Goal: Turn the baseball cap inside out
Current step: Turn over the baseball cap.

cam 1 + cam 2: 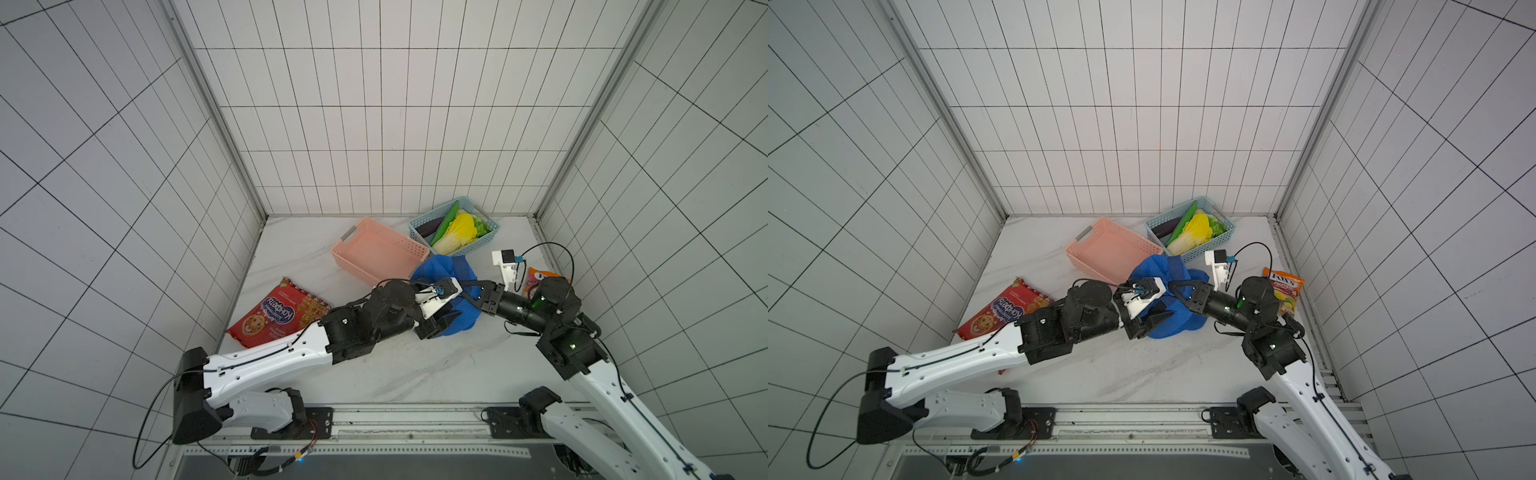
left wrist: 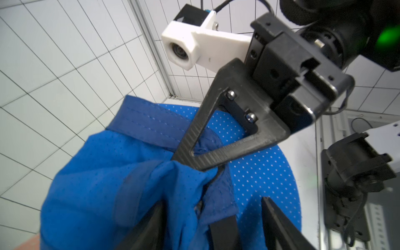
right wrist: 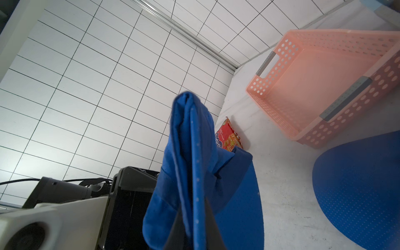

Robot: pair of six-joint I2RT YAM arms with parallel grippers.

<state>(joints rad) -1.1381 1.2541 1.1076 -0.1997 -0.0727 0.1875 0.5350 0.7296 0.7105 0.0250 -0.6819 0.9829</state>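
Where the white marbled tabletop (image 1: 415,370) runs up to the back wall, we find two baskets. The pink basket (image 1: 399,271) sits at 12 o'clock of the tabletop and the smaller blue basket (image 1: 478,244) at 1 o'clock, corner near corner. We see the pink one's perforated walls and its whole pink floor. The blue one holds a yellow-and-white cabbage (image 1: 455,237) and a long green cucumber (image 1: 446,219) lying aslant beside it. It also holds a dark purple aubergine (image 1: 427,228) at its 9 o'clock side and a tuft of green lettuce (image 1: 483,226) at its 3 o'clock side.

A red biscuit packet (image 1: 278,318) lies flat, well off at 9 o'clock of the blue baseball cap (image 1: 436,268). The cap hangs crumpled above the tabletop, just at 5 o'clock of the pink basket and 6 o'clock of the blue one, between the two arms.

The right end effector (image 1: 462,284) reaches in from 3 o'clock and is clamped on a fold of the cap. In the right wrist view that fold stands up from between its jaws. The left end effector (image 2: 212,207) lies against the cap's 7 o'clock side. Its jaws stand apart, with cap cloth draped over one and a dark strap between them, and nothing is pinched as far as we can tell. An orange sweets bag (image 1: 1283,286) lies at the cap's 3 o'clock, beyond the right arm.
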